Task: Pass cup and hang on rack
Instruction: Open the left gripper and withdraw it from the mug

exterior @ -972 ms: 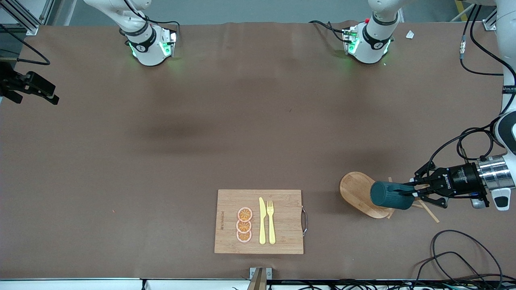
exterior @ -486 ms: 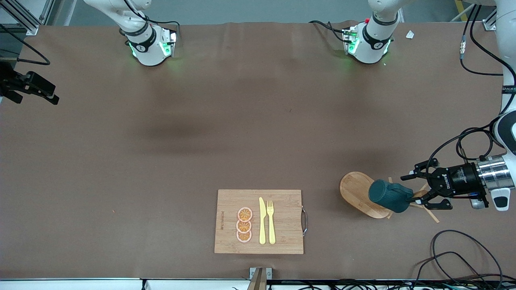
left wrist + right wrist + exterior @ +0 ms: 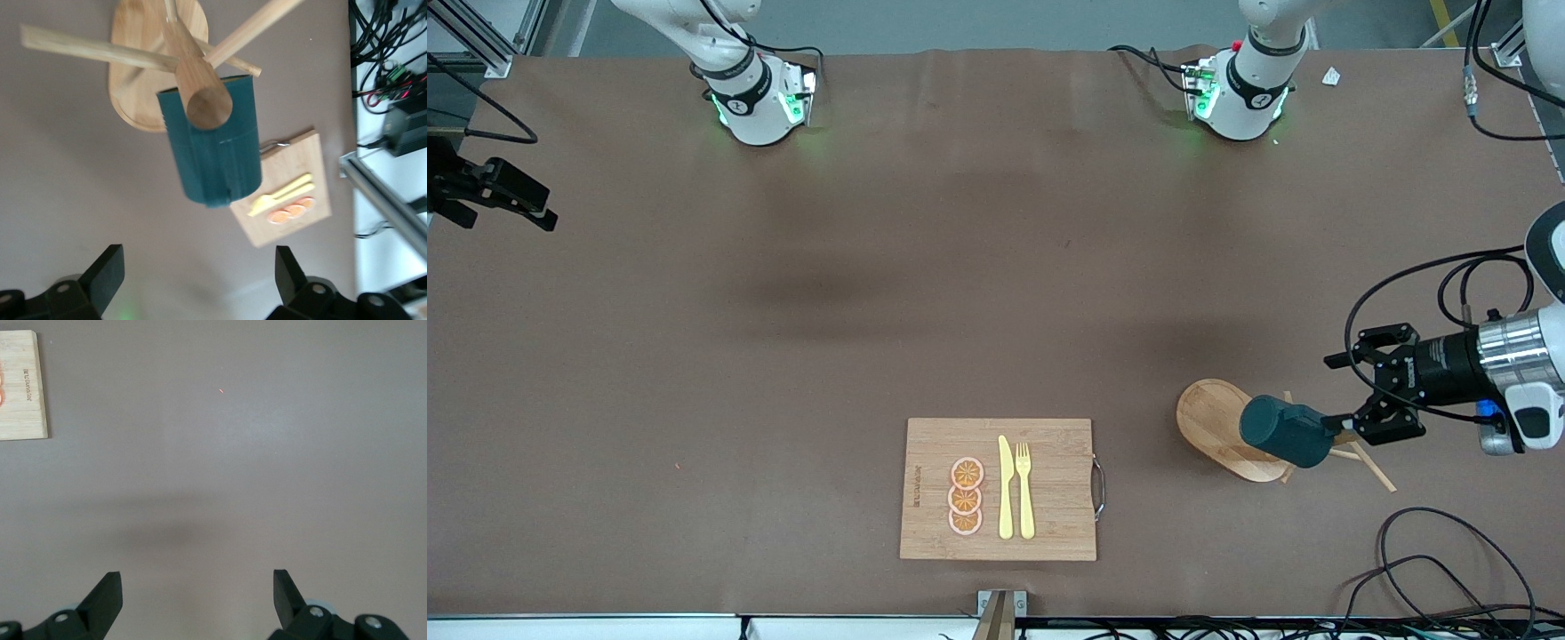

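- The right pincer (image 3: 503, 197) waits at the right arm's end of the worktop (image 3: 925, 284), up in the air over bare brown surface; in its wrist view the two fingers (image 3: 107, 592) stand wide apart with nothing between them.
- A board (image 3: 998, 489) lies at the edge of the worktop nearest the front camera, about midway along it. On it are three orange slices (image 3: 966, 497) in a row, and beside them a yellow knife (image 3: 1006, 487) and a yellow fork (image 3: 1024, 489), side by side.
- The rack (image 3: 1218, 427) stands toward the left arm's end of the worktop. Its oval base, thick post and thin pegs show in the left wrist view (image 3: 200, 87).
- The cup (image 3: 1285, 431) hangs on the rack, tilted, its dark teal body over the base; in the left wrist view (image 3: 217, 147) it sits just beside the post, below the pegs. Which peg carries the handle cannot be told.
- The left pincer (image 3: 1360, 387) is over the worktop just beside the rack, toward the left arm's end. Its fingers (image 3: 107, 270) are spread wide and clear of the cup, gripping nothing.
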